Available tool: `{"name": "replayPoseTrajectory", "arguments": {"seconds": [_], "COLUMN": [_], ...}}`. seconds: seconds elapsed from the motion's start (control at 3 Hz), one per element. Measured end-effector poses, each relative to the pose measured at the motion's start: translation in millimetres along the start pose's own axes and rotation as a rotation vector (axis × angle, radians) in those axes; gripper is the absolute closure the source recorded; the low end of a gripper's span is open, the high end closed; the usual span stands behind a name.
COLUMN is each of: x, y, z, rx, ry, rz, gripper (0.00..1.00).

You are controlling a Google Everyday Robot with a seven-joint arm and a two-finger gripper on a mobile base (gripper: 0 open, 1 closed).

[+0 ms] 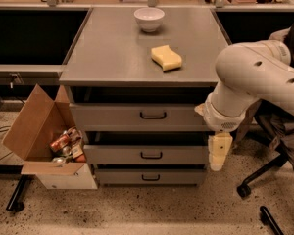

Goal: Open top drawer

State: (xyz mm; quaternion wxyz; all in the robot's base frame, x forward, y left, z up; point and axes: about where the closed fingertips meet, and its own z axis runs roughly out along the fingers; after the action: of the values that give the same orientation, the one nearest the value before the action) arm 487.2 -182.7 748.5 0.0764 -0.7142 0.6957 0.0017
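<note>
The top drawer sits right under the tabletop. It looks like stiff metal and probably runs heavy, so hook the small black handle at its centre. The gripper hangs by the drawers' right edge; open or closed, I cannot tell. I count three drawers, one bowl, one sponge and one box.

Top drawer: grey metal, flat upright front, small black loop handle at centre, dark gap above it under the counter. It lies above and left of the jaws, which hang down past its right end.
</note>
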Motion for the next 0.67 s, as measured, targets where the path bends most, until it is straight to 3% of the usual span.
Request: {"name": "replayPoseTrajectory", "arguments": {"seconds": [0.33,0.67], "x": [2,5], "y": [-20,-42], "z": [16,32], "rx": [0.045,0.059], "ry": [0.017,0.021], "rz": [-0.084,-0.105], "gripper": [0.00,0.00]}}
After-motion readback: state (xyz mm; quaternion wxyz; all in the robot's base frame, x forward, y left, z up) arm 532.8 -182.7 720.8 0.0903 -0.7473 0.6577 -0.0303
